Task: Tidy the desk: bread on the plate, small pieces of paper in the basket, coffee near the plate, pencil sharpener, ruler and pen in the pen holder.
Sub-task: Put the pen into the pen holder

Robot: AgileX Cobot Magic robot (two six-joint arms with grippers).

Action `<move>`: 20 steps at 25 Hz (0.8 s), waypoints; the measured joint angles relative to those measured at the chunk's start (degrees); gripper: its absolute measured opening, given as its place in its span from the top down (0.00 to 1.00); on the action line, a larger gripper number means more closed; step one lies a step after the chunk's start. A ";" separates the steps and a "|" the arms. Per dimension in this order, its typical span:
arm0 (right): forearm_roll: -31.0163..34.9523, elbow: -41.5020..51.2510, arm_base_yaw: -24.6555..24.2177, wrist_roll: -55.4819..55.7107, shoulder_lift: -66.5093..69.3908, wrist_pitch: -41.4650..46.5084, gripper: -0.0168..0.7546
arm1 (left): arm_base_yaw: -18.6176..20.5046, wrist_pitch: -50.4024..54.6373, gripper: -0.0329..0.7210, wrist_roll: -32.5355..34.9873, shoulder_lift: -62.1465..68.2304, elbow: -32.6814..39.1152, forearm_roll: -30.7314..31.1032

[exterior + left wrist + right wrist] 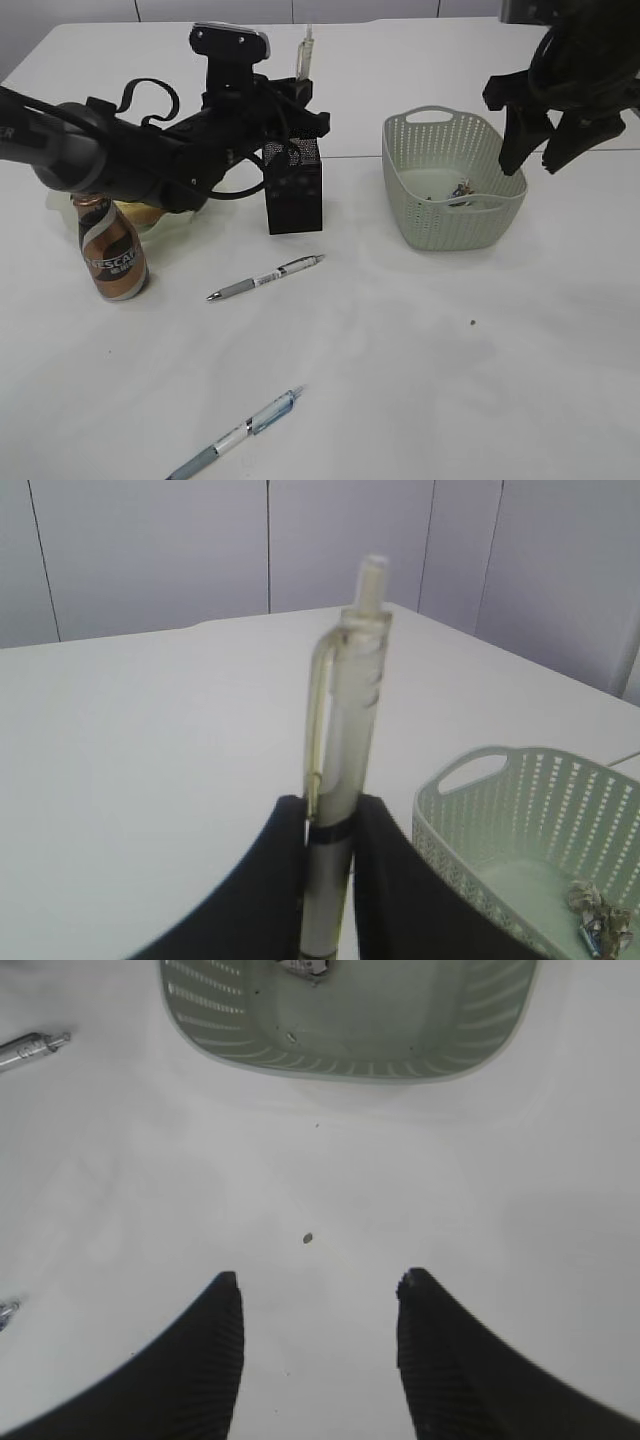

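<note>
My left gripper [300, 100] is shut on a clear pen [305, 55], held upright just above the black mesh pen holder [294, 190]; the left wrist view shows the pen [345, 780] between the jaws [330, 830]. Two more pens lie on the table, a grey one [265, 277] and a blue one [240, 433]. The coffee bottle [110, 250] stands beside the plate with bread [150, 215], mostly hidden by my left arm. The green basket [452, 185] holds paper scraps [460, 190]. My right gripper [535, 150] is open and empty above the table in front of the basket.
A small dark speck [472, 323] lies on the white table in front of the basket; it also shows in the right wrist view [308, 1238]. The basket's near wall [350, 1060] and a pen tip [30, 1050] appear there too.
</note>
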 joint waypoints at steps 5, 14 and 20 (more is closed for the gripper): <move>0.00 0.00 0.00 0.00 0.00 0.00 0.50 | 0.00 -0.05 0.85 0.00 0.82 0.00 0.00; 0.00 0.00 0.00 0.00 0.00 0.00 0.51 | 0.00 -0.31 0.75 0.00 1.77 0.00 0.00; 0.00 0.00 0.00 0.00 0.00 0.00 0.51 | 0.00 -0.29 0.41 0.00 1.77 0.00 -1.87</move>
